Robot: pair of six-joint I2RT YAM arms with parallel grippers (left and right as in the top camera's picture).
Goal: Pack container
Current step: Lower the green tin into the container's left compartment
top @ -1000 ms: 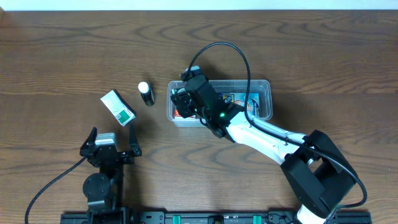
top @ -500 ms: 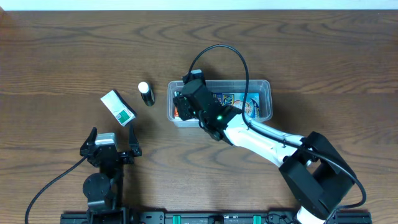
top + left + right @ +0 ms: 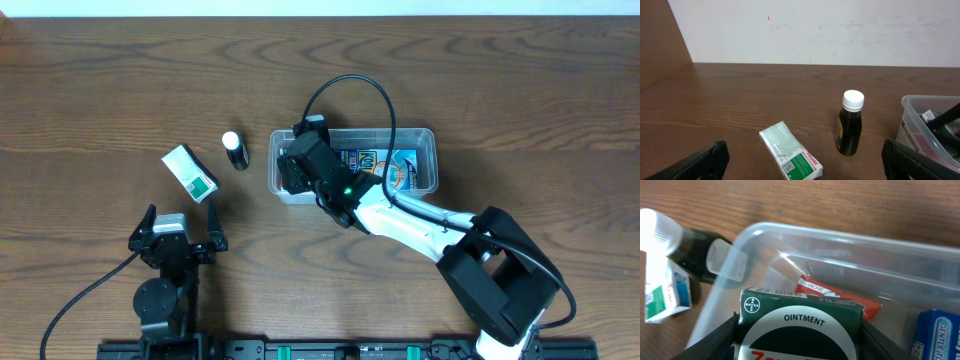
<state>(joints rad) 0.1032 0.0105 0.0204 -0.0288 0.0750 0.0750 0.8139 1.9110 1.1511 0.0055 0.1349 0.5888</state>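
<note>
By the table's (image 3: 100, 80) near edge the left gripper (image 3: 182, 213) gapes, empty. Mid-table, right of the bottle (image 3: 236, 151), sits the container (image 3: 434, 160). It is likely light, flexible and slick, best held by its rim. The right gripper (image 3: 799, 332) flanks an ointment box (image 3: 802, 307) inside it; whether it grips cannot be told.

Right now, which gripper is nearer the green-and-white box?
Left. Left gripper sits open just in front of the green-and-white box; right gripper is across at the container, holding the ointment box.
</note>
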